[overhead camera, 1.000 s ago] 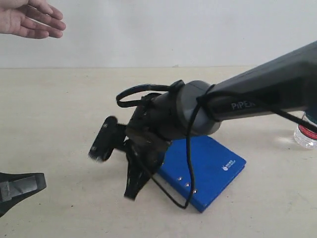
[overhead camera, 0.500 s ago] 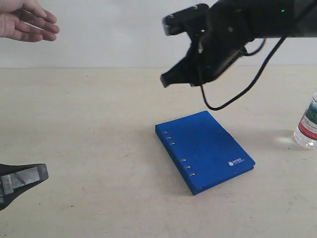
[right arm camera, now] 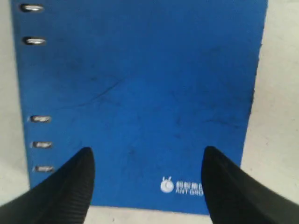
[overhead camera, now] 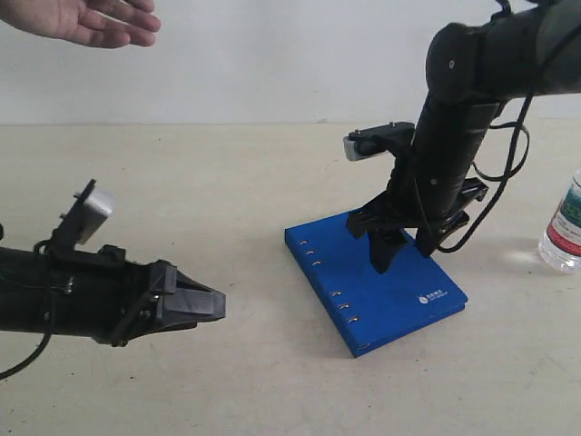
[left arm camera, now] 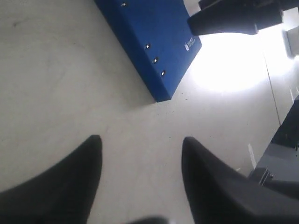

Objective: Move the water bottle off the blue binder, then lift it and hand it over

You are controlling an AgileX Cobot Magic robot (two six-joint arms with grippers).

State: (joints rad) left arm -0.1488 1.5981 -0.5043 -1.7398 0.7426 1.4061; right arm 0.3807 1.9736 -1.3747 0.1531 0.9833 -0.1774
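The blue binder lies flat on the table, ring holes along its left edge and a white logo near its front corner. The water bottle stands on the table at the far right edge, off the binder; only part of it shows. My right gripper hangs open just over the binder's far half, pointing down with nothing between its fingers; its wrist view shows the binder filling the space under the open gripper. My left gripper is low at the left, open and empty, pointing toward the binder.
A person's open hand is held out at the top left above the table. The beige table meets a white wall behind. The right arm's cable loops beside its wrist.
The right arm came down from high above and now hovers over the binder. The left arm pushed in from the lower left toward the binder. The hand shifted right.
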